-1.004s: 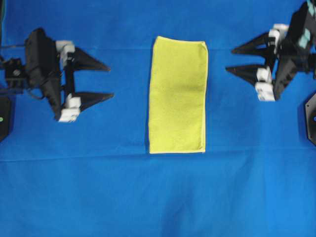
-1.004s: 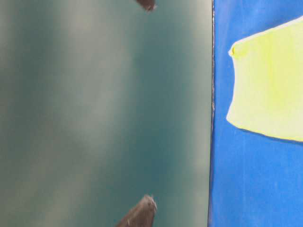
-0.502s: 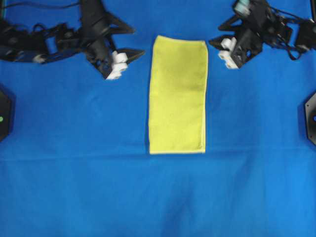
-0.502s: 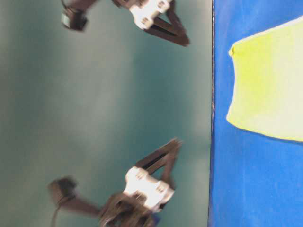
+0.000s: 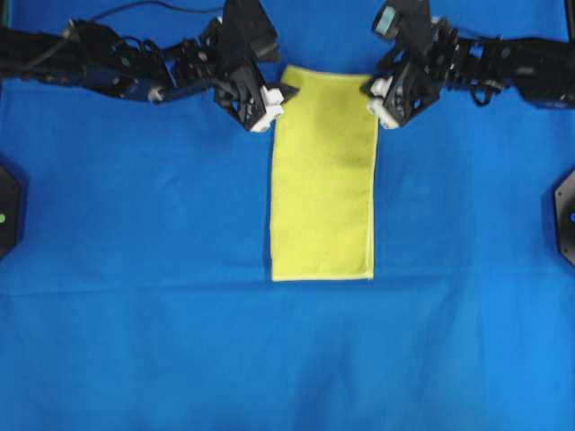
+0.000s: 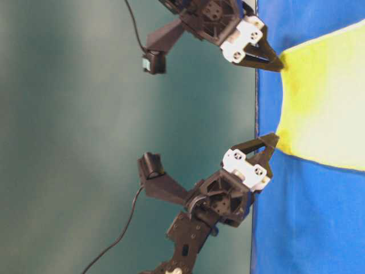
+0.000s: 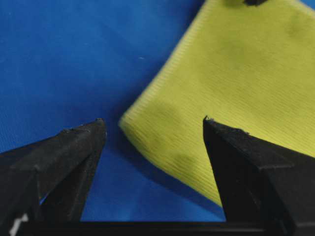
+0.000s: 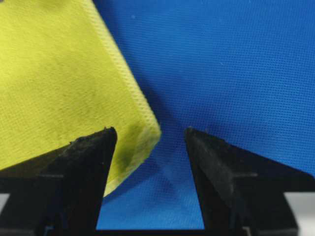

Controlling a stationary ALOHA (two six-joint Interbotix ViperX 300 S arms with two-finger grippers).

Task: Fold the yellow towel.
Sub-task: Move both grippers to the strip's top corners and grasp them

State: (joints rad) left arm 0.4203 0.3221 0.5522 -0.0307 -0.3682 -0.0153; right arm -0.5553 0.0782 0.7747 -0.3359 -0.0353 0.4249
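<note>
Overhead: the yellow towel (image 5: 323, 175) lies as a long, already halved strip mid-counter on the blue cloth (image 5: 135, 341); a further fold appears outstanding. Left gripper (image 5: 274, 97) and right gripper (image 5: 377, 97) flank its far corners, with open room all round.

Wrist views: both sets of jaws apart, each straddling a corner, nothing clamped.

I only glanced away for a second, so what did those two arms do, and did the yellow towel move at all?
Both arms swung in from the sides to the towel's far corners: the left gripper and the right gripper each sit open around a corner, nothing held yet. The yellow towel lies flat where it was, folded into a strip.
</note>
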